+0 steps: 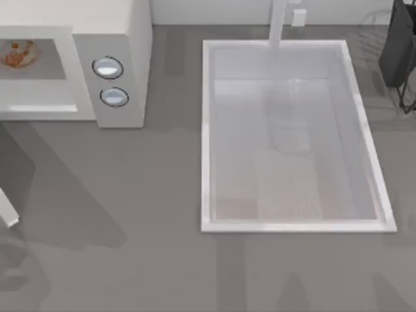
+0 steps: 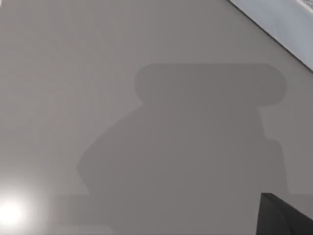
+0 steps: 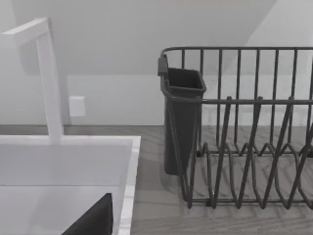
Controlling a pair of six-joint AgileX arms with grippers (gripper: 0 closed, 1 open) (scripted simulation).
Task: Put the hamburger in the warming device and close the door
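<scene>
The hamburger [image 1: 18, 53], a small orange-brown and whitish lump, lies on the grey floor inside the warming device [image 1: 117, 26], a white microwave at the table's back left with two silver knobs [image 1: 107, 67] on its grey side panel. The cavity stands open. The door [image 2: 281, 27], white-framed with a speckled grey window, crosses a corner of the left wrist view, and its white end [image 1: 6, 211] juts in at the table's left edge, swung out from the cavity. A dark part of my left gripper [image 2: 286, 218] hangs over bare grey tabletop. A dark part of my right gripper [image 3: 93, 220] sits above the sink's rim.
A large white sink [image 1: 207, 130] with a white faucet [image 1: 278, 23] fills the middle and right of the table. A dark wire dish rack [image 3: 244, 147] with a dark cutlery cup [image 3: 181, 122] stands at the back right [image 1: 400, 45]. Open grey tabletop lies in front of the microwave.
</scene>
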